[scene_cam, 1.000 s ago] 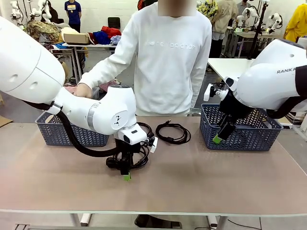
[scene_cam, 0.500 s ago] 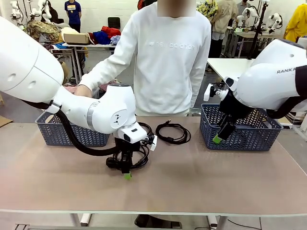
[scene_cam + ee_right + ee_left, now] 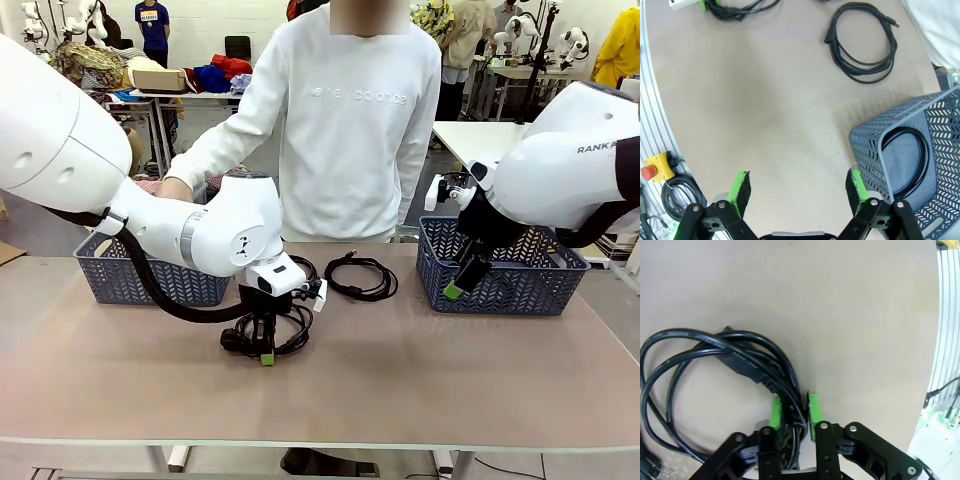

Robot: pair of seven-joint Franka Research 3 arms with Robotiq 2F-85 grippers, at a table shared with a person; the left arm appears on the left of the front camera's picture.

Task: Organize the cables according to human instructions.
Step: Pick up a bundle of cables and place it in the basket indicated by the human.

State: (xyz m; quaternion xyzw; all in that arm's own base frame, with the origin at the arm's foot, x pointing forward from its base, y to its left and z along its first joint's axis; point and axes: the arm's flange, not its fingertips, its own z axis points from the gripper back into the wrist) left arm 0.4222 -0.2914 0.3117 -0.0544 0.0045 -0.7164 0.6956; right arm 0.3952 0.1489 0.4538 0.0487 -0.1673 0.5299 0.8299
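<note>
Green pads bite on black cord: the left end effector [image 3: 792, 412] is clenched on the near cable coil [image 3: 730, 352], catching just a few strands at the coil's edge, where it lies on the brown desk [image 3: 865, 315]. That's a thin grip, so the lift wants to be slow and straight up. Most of the loop will likely hang below the pads and could sag open or slip. I'd watch for a dragging plug end, and go high enough that the dangling loop clears a basket wall before moving sideways.

A little farther back, a second cable coil [image 3: 360, 277] lies near the desk's back edge, close beside other black loops partly hidden behind the left end effector, so the lift should take care not to snag it.

Over on the right, the right end effector [image 3: 455, 290] hangs released, jaws spread wide and empty, just in front of the right basket [image 3: 500, 285]. One coiled cable [image 3: 912, 155] sits inside that basket.

Across the desk, the person's hand [image 3: 175, 188] is behind the left basket [image 3: 150, 285]. Whether that marks the drop spot, I can't tell.
</note>
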